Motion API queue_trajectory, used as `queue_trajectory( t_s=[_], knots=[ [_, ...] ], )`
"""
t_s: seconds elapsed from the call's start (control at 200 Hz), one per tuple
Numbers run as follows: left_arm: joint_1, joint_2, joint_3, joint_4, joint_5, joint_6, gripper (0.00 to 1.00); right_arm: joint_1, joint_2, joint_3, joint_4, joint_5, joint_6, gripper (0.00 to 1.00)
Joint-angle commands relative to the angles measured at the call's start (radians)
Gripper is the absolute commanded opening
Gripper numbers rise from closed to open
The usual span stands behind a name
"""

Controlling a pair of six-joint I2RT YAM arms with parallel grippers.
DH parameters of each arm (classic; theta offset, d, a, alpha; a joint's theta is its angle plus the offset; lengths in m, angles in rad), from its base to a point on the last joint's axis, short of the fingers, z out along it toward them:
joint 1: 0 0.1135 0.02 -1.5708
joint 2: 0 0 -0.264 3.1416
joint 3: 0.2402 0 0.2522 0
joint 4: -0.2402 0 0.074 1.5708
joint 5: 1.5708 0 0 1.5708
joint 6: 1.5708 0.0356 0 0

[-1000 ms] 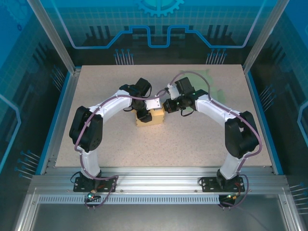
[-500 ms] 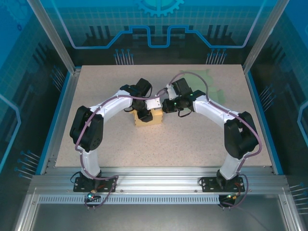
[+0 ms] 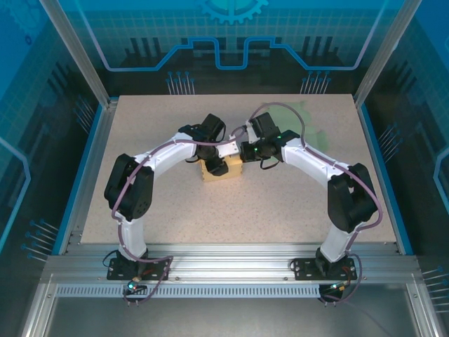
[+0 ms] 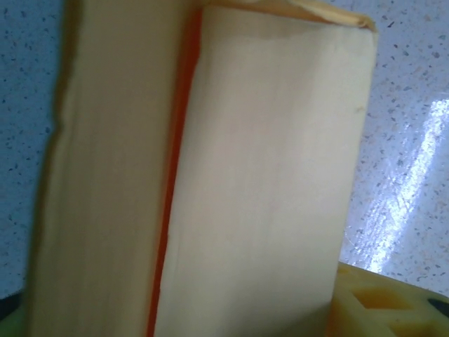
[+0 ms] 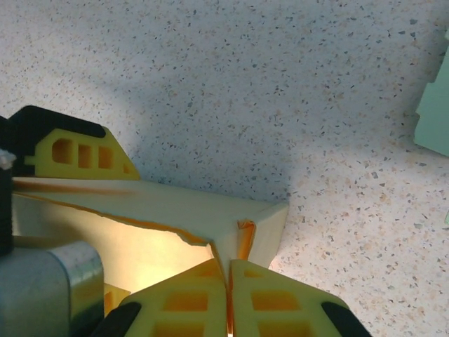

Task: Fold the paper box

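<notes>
The tan paper box (image 3: 224,171) stands mid-table between both arms. In the right wrist view my right gripper (image 5: 228,277) is shut on the upper edge of a box (image 5: 161,210) wall at its corner, pinching the thin card between its yellow fingers. My left gripper (image 3: 216,163) reaches down onto the box from the left. Close up in the left wrist view, two pale box panels (image 4: 266,175) meet at an orange seam, with one yellow fingertip (image 4: 382,309) at the panel's lower right. The other left finger (image 5: 74,151) shows past the box's far wall.
A pale green sheet (image 3: 316,137) lies flat on the speckled table (image 3: 295,203) behind the right arm, and its edge (image 5: 435,105) shows in the right wrist view. Blue enclosure walls and metal posts ring the table.
The left gripper and the box have shifted slightly right. The left gripper still sits over the box. The right gripper stays pinched on the box corner.
</notes>
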Motion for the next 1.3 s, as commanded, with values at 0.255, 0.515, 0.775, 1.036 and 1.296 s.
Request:
queue_trajectory(
  t_s=[0.255,0.515,0.775,1.036,1.296],
  knots=[
    [0.045,-0.056,-0.063,0.093,-0.035,-0.052,0.74,-0.002,-0.002,-0.004,-0.01,-0.011,0.032,0.07],
    [0.085,-0.116,-0.144,0.106,-0.048,-0.072,0.79,-0.002,0.008,-0.003,-0.005,-0.019,0.04,0.07],
    [0.09,-0.128,-0.157,0.119,-0.084,-0.08,0.8,-0.002,0.017,0.01,-0.013,-0.019,0.046,0.07],
    [0.085,-0.119,-0.144,0.119,-0.05,-0.151,0.68,0.007,0.022,0.013,-0.002,-0.032,0.07,0.07],
    [0.055,-0.109,-0.168,0.137,-0.04,-0.184,0.67,0.027,0.05,0.032,0.005,0.016,0.108,0.06]
  ],
)
